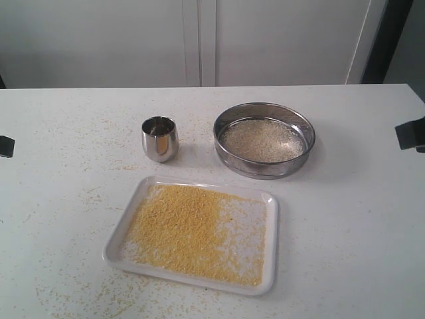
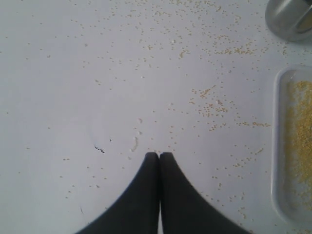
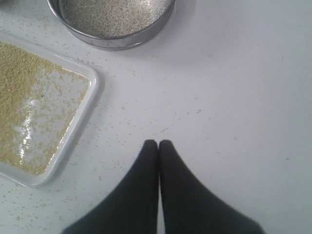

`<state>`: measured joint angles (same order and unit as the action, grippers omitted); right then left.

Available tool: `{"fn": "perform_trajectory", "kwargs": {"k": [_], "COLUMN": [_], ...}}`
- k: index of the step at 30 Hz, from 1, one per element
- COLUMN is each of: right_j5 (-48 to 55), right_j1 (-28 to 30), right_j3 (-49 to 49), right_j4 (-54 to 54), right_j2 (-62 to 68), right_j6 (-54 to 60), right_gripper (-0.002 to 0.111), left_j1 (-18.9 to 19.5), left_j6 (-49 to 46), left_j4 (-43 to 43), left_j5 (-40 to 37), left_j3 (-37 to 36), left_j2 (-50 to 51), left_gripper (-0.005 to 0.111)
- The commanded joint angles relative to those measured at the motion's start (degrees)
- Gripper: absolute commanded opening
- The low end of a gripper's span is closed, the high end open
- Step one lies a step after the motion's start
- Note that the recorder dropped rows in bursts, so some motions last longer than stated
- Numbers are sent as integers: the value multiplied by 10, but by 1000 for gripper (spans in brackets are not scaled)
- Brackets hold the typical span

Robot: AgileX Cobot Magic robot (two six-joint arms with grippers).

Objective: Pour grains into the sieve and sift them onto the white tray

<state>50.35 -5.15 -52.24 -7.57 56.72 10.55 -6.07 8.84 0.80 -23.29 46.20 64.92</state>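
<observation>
The sieve stands on the table at the back right, with pale coarse grains lying on its mesh; it also shows in the right wrist view. The white tray lies in front, spread with fine yellow grains. Its rim shows in both wrist views. My left gripper is shut and empty above bare table left of the tray. My right gripper is shut and empty, right of the tray. In the exterior view only dark bits of the arms show, at the left edge and the right edge.
A small shiny steel cup stands upright left of the sieve; its edge shows in the left wrist view. Loose yellow grains are scattered over the white table around the tray and cup. A white wall lies behind the table.
</observation>
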Motion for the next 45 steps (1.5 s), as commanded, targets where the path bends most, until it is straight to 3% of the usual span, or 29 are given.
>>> {"fn": "perform_trajectory", "kwargs": {"k": [1,12,22,28,45], "right_j5": [-18,-20,-23,-185,-267], "right_j1": [-2,-2,-2,-2,-2], "right_j3": [30,84,84,84,240], "right_j4": [-5,-6,-6,-47,-41], "right_j2": [-57,-168,-186,-198,-374], "right_j6": [16,-15,-19,-19,-15], "right_gripper": [0,0,0,0,0], "left_j1": [2,2,2,2,2], "left_j6": [1,1,1,1,1], "left_j4": [-3,-3,-3,-3,-3], "left_j5": [-3,-3,-3,-3,-3], "left_j3": [-5,-5,-5,-5,-5], "left_j2": [-4,-4,-4,-4,-4], "left_gripper": [0,0,0,0,0]}}
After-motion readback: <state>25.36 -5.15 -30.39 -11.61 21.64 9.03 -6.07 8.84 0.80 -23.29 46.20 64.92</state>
